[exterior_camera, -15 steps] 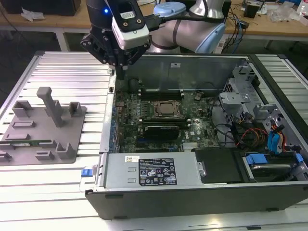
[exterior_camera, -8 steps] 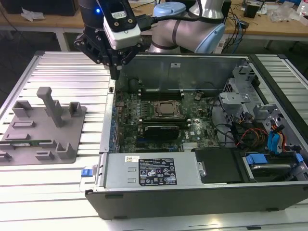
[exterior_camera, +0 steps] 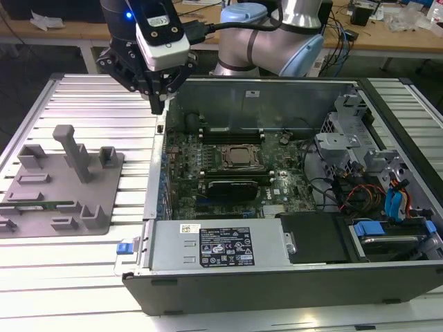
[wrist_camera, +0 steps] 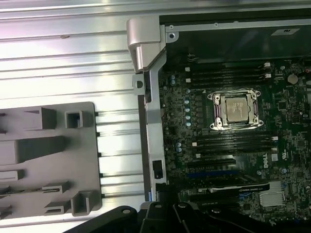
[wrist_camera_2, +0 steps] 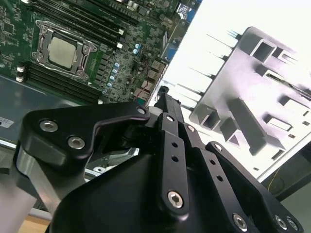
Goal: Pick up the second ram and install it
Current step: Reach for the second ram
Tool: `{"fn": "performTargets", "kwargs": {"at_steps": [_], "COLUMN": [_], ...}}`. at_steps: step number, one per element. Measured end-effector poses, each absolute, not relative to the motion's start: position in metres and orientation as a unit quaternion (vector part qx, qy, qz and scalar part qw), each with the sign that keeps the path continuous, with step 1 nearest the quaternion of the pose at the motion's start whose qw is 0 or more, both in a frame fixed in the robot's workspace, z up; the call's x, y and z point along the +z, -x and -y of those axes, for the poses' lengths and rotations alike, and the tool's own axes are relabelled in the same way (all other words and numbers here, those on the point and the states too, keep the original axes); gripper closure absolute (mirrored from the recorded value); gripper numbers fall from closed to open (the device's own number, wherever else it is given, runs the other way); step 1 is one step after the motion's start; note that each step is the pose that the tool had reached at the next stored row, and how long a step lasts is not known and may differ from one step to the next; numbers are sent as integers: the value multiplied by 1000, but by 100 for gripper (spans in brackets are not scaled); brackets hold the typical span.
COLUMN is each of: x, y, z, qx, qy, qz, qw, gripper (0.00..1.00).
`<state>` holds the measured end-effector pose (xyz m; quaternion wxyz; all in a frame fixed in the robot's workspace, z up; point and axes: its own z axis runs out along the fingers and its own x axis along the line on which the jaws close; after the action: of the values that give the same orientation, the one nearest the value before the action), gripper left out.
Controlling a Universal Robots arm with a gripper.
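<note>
The second ram (exterior_camera: 41,205) is a thin green stick lying in a slot of the grey tray (exterior_camera: 104,207), at the exterior view's left. My gripper (exterior_camera: 158,102) hangs above the left wall of the open computer case (exterior_camera: 156,180), near its back corner, well apart from the ram. Its black fingers (wrist_camera_2: 167,141) are pressed together with nothing between them. The motherboard (exterior_camera: 228,159) lies in the case, with dark memory slots (wrist_camera: 228,141) on both sides of the processor socket (wrist_camera: 236,109). The tray (wrist_camera: 48,155) also appears in both wrist views (wrist_camera_2: 252,63).
Grey posts (exterior_camera: 73,149) stand up from the tray. A ribbed metal table (exterior_camera: 90,104) carries tray and case. Drive cages and cables (exterior_camera: 367,173) fill the case at the exterior view's right, and a power supply (exterior_camera: 221,245) sits along its front. A wooden bench (exterior_camera: 387,38) lies behind.
</note>
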<state>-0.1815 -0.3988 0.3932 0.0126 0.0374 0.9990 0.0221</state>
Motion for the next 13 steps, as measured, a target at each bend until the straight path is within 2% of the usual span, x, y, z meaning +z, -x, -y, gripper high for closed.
{"fn": "performTargets", "kwargs": {"at_steps": [13], "x": [393], "y": [198], "z": [399], "qx": [22], "qy": [-37], "qz": [-999], "qw": [12], "gripper": [92]}}
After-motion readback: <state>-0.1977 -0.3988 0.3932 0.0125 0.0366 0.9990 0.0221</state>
